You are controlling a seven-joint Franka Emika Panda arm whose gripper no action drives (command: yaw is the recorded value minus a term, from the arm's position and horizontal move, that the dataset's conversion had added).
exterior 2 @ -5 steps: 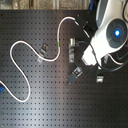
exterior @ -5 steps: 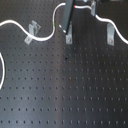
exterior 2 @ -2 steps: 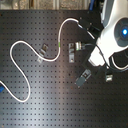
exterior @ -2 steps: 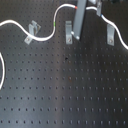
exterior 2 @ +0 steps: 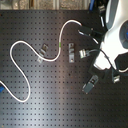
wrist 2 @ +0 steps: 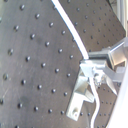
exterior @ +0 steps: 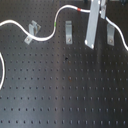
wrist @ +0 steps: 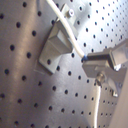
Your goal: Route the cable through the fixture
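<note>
Metal fingers (wrist: 100, 60) pinched narrow on the long thin white flexible cable (exterior 2: 30, 47), which runs straight into the gripper (wrist: 90, 62) in the first wrist view and trails out below it. Just beside the grip stands an angled grey metal clip fixture (wrist: 52, 45) bolted to the black perforated breadboard table (exterior: 65, 95); cable passes close over it, whether seated in the slot cannot be told. In the first exterior view 3 such fixtures stand in a row: leftmost (exterior: 33, 31), middle (exterior: 68, 33), rightmost (exterior: 110, 34) next to the grey arm link (exterior: 95, 25). Cable's green band (exterior: 55, 24) lies between the leftmost and middle fixtures, red band (exterior: 80, 9) near the arm. Cable arcs behind the middle fixture, not visibly through it. Judgement: routing early; threading looks mostly left to do. Remaining slack loops wide toward the second exterior view's left.
</note>
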